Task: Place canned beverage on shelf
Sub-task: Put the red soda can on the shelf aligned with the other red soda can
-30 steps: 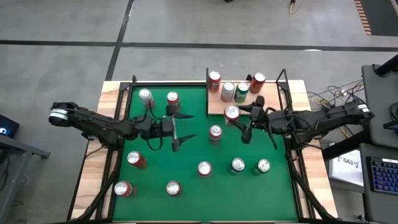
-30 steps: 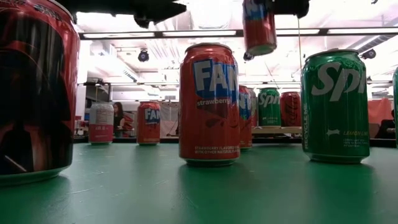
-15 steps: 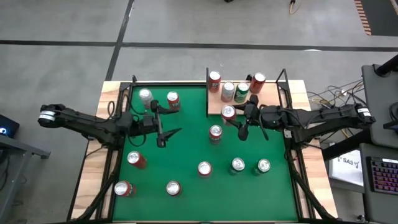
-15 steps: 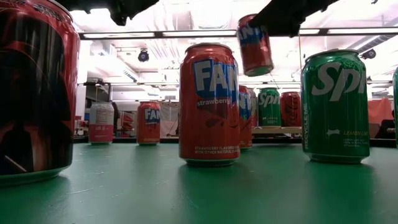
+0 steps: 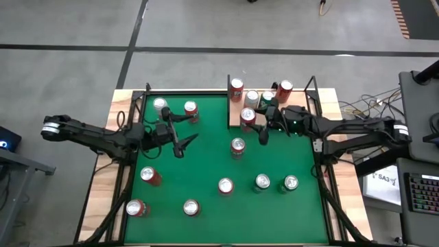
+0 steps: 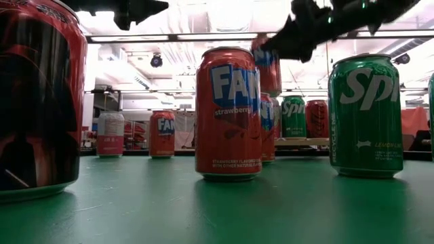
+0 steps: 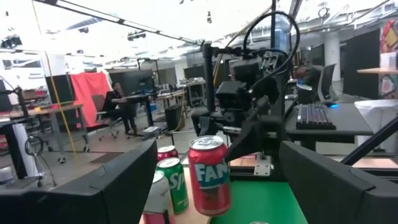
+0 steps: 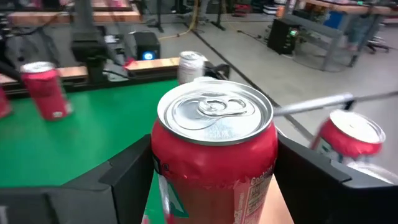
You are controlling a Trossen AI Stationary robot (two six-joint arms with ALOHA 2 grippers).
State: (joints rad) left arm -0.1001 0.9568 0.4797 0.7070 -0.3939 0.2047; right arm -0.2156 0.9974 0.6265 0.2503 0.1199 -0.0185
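My right gripper [image 5: 252, 123] is shut on a red Fanta can [image 5: 248, 116] [image 8: 214, 149], held over the near left corner of the wooden shelf [image 5: 291, 113]. In the low view the can [image 6: 269, 64] hangs well above shelf height, partly behind a nearer can. Several cans stand on their bases on the shelf, among them a red one [image 5: 236, 86] and a green one [image 5: 266, 101]. My left gripper [image 5: 184, 134] stands open over the green table, left of centre, with nothing between its fingers; its wrist view faces the held can [image 7: 209, 174]. My right gripper pinches the can's side wall [image 8: 163, 174] between its two fingers [image 8: 124, 180], one on each side, below the top rim. The fingers come about level from the table's right. The can stands upright in the hold, lifted clear above the shelf.
Several more cans stand about the green table [image 5: 206, 165], the nearest to the shelf at centre [image 5: 236, 146], two at far left [image 5: 160, 105]. Black rods [image 5: 312, 86] rise at the shelf's corners. Free room lies between the two grippers.
My right gripper has carried the can down and toward the table's far left, from beside the shelf's near edge to over its near left corner; the can tipped midway and is upright again. My left gripper has drawn back toward the table's left edge, still open.
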